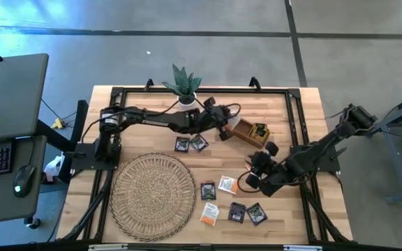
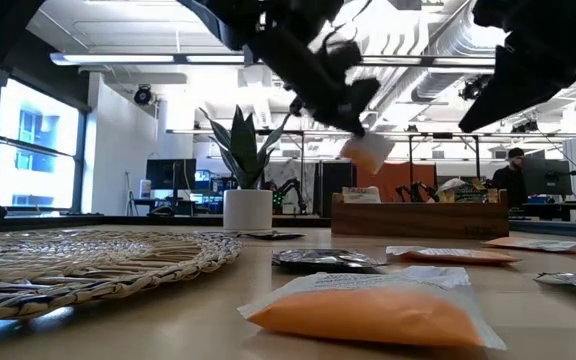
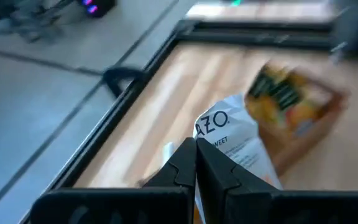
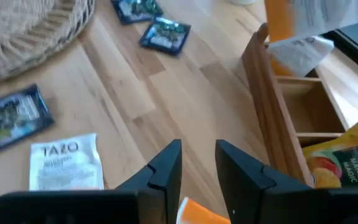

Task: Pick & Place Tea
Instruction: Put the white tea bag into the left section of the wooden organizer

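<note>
The wooden tray (image 1: 246, 131) is set right of the plant (image 1: 185, 85) (far side); the woven mat (image 1: 152, 195) lies near-left.

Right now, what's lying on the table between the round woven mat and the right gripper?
In the high view, two sachets: a dark sachet beside the woven mat, then an orange-and-white sachet just short of the right gripper.

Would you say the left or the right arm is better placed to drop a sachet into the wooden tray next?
Left, probably: the left gripper is shut on an orange-and-white sachet beside the wooden tray; the right gripper is empty.
</note>
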{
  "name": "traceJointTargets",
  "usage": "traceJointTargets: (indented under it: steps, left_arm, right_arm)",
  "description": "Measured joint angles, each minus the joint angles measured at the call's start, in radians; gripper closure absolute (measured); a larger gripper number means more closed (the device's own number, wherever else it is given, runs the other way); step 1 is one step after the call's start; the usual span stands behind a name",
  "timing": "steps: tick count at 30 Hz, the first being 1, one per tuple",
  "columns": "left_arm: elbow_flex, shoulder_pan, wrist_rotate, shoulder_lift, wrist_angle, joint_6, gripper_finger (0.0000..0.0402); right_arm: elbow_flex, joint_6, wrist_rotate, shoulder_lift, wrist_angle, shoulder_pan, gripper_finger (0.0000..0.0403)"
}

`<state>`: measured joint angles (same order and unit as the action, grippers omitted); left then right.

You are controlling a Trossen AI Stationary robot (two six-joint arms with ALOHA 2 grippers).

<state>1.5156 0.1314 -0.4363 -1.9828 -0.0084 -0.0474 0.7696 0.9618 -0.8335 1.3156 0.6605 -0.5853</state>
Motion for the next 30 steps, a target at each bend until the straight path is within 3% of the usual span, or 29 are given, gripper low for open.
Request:
traceJointTargets:
  steps: [3, 10, 15, 30]
  left_arm:
    - [0.001, 0.0, -0.081, -0.021, 0.083, 0.026, 0.0401]
    - [0.009, 0.002, -0.154, -0.103, 0.233, 0.044, 0.0401]
    - [0.0, 0.015, -0.204, -0.154, 0.238, 0.114, 0.0401]
    - [0.003, 0.045, -0.205, -0.204, 0.243, 0.176, 0.0401]
  right_arm:
    - [0.0, -0.001, 0.02, 0.0, 0.004, -0.006, 0.0308]
    - [0.0, -0.026, 0.036, 0.0, 0.007, -0.005, 0.0308]
    - [0.0, -0.027, 0.05, 0.0, 0.009, -0.005, 0.0308]
    - [0.0, -0.027, 0.058, 0.0, -0.002, -0.005, 0.0308]
